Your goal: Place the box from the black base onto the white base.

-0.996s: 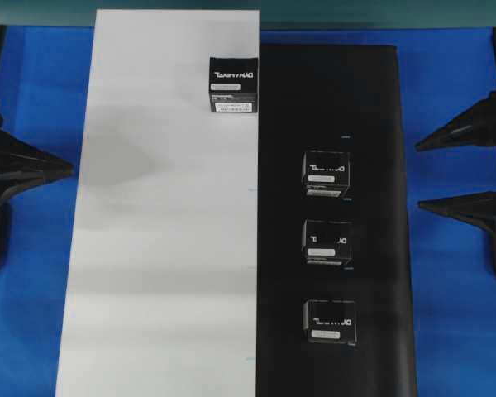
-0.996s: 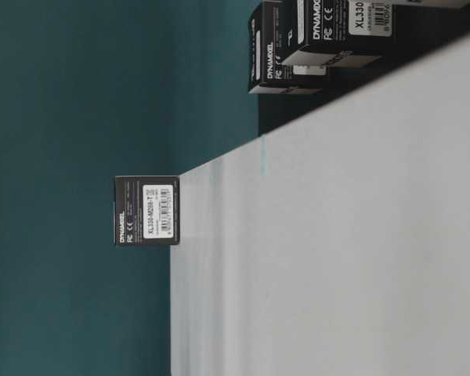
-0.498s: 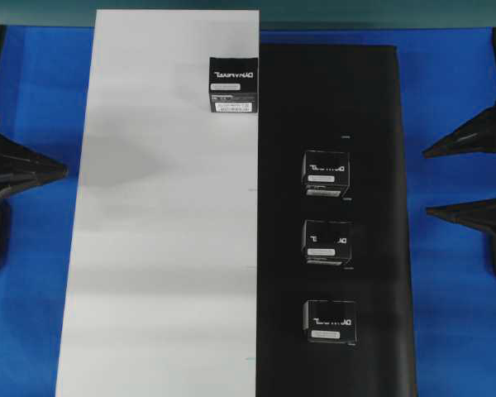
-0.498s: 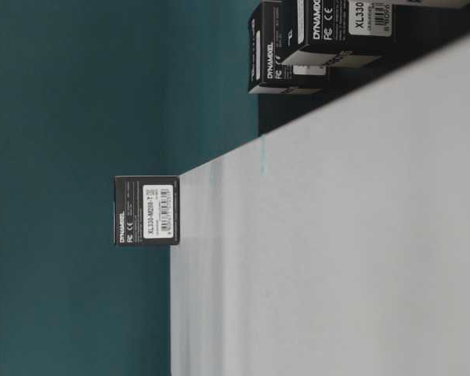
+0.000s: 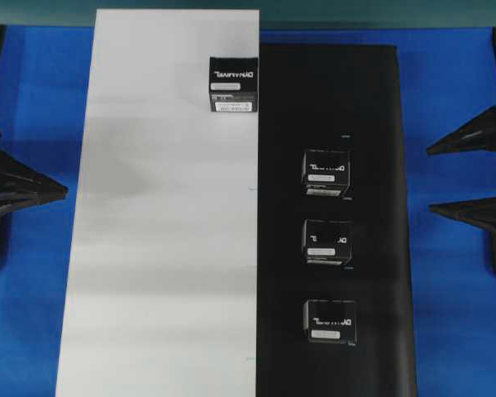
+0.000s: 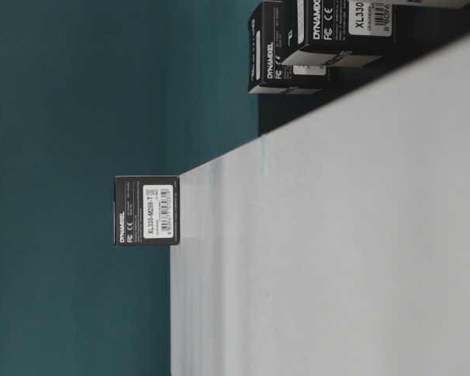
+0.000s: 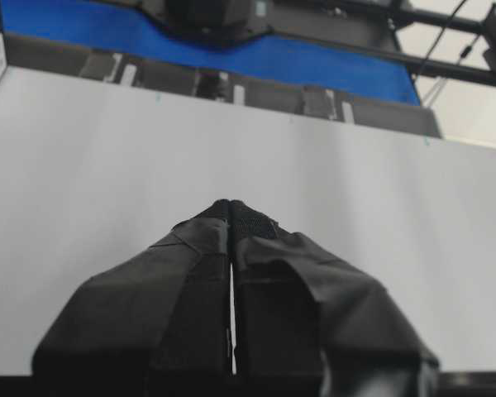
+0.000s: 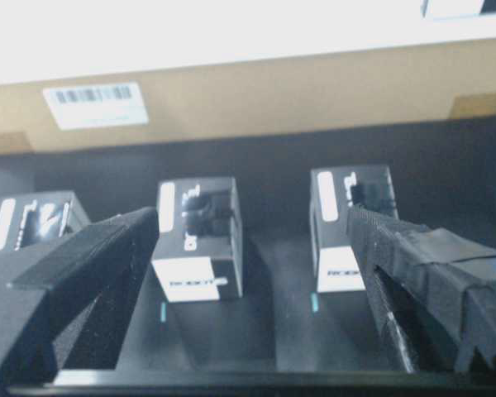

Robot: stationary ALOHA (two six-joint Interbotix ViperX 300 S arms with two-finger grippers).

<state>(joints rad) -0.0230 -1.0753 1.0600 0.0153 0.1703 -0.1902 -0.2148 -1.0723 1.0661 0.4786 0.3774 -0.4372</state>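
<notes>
One box on the white base, three on the black base

Three look-alike boxes (image 5: pixel 326 251) stood in a row on the black base (image 5: pixel 372 124); farther off, the box (image 5: pixel 233 83) sat near the white base's (image 5: pixel 149 248) far edge, beside the seam. Left fingers (image 7: pixel 231 211) were pressed together; right fingers (image 8: pixel 256 227) were spread wide, holding nothing.

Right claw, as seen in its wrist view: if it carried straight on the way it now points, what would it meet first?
Probably the middle box on the black base. The right claw stands open, and that box sits in the gap between its fingers, ahead of them. Depth is unclear, so this is a judgement.
</notes>
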